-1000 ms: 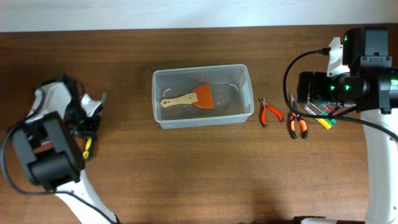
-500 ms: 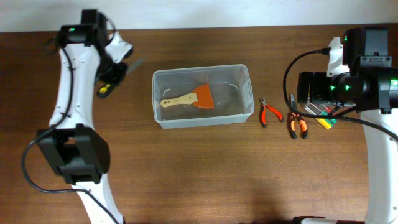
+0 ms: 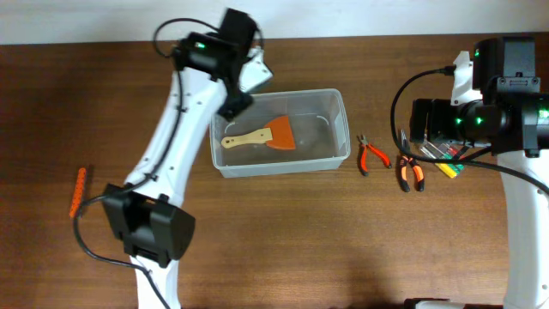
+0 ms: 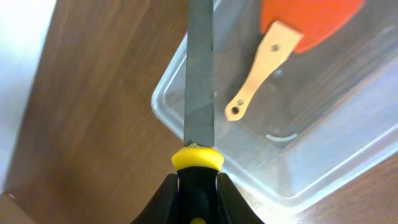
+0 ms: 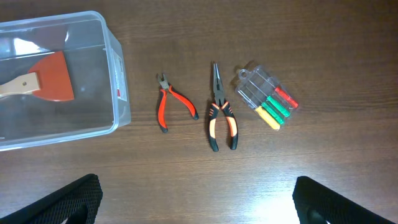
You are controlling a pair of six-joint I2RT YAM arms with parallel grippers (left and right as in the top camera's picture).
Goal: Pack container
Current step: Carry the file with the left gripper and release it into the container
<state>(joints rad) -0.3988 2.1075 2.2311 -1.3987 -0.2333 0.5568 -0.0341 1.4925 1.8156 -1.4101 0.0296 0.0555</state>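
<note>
The container (image 3: 333, 129) is a clear rectangular tub in the middle of the table. An orange-bladed scraper with a wooden handle (image 3: 262, 135) lies inside it. My left gripper (image 3: 236, 101) hangs over the tub's back left corner. In the left wrist view it (image 4: 198, 186) is shut on the black and yellow handle of a flat grey file (image 4: 199, 74). The blade points out over the tub's rim (image 4: 166, 106), with the scraper (image 4: 261, 68) beyond. My right gripper (image 5: 196, 199) is open and empty above the table, to the right of the tub (image 5: 117, 74).
Small red pliers (image 3: 371, 156), orange and black long-nose pliers (image 3: 410, 172) and a clear pack of screwdrivers (image 3: 442, 159) lie right of the tub. An orange ribbed tool (image 3: 77, 190) lies on the table at far left.
My left arm has swung from the far left of the table to the tub's back left corner, carrying the file. The orange tool at far left is now uncovered. The right arm has not moved.
</note>
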